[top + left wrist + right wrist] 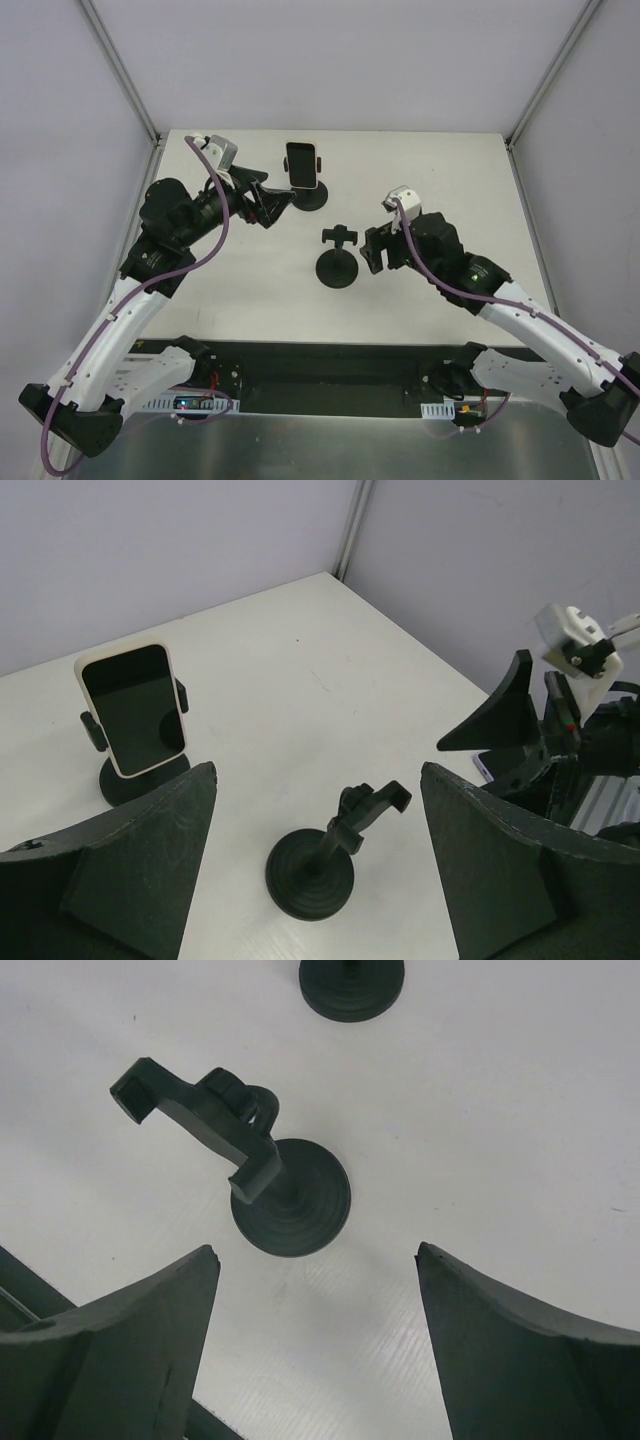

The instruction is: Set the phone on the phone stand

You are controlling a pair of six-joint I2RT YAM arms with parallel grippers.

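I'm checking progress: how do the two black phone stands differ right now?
The far stand holds the white-cased phone in its cradle; the near stand has an empty cradle. The far stand sits further back and slightly left; the near stand sits nearer and to its right. Both are black with round bases.
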